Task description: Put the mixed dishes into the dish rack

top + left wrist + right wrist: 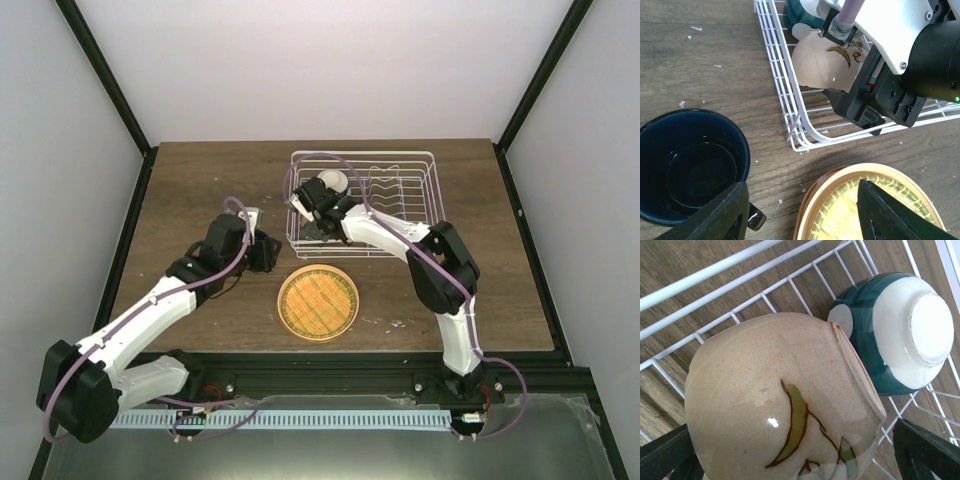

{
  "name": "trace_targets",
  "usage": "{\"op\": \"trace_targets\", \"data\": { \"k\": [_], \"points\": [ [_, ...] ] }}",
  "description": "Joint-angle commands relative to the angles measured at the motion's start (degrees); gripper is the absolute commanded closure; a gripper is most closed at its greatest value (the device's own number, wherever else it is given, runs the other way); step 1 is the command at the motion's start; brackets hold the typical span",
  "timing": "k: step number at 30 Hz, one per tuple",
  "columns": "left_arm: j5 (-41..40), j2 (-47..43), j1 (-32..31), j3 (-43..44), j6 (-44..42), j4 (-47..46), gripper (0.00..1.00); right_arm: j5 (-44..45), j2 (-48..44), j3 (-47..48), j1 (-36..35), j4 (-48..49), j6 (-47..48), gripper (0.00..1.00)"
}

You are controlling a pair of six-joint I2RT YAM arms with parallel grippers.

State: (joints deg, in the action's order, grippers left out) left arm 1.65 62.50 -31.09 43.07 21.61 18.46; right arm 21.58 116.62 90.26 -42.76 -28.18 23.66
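Dish rack (412, 156), white wire, at the back of the table (200, 180): holds a leaf-patterned cream bowl (755, 385) tipped on its side, just beside an upturned teal-and-white bowl (875, 340). Right gripper (790, 427): jaws spread wide astride the cream bowl, contact unclear. Left gripper (801, 184): jaws apart, empty, between the dark blue cup (690, 165) and the orange plate (318, 302). The cup is cropped in the wrist view and hidden from above.
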Motion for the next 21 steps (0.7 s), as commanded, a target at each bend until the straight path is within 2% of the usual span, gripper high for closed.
{"op": "trace_targets", "data": {
  "k": [1,6,10,21],
  "points": [
    [1.01,1.0,0.29,1.74,-0.93,-2.07,0.39,-8.47,1.8,-1.06,5.69,5.45,2.11,0.0],
    [1.91,2.12,0.25,2.08,-0.95,-2.58,0.38,-9.12,2.57,0.03,8.0,4.89,2.1,0.0],
    [2.29,2.78,0.25,2.4,-0.95,-2.82,0.39,-5.72,3.52,-0.62,8.05,7.57,2.33,0.0],
    [2.39,3.59,0.24,2.46,-0.97,-2.99,0.39,-4.68,3.82,-2.38,8.14,12.32,1.6,0.0]
  ]
}}
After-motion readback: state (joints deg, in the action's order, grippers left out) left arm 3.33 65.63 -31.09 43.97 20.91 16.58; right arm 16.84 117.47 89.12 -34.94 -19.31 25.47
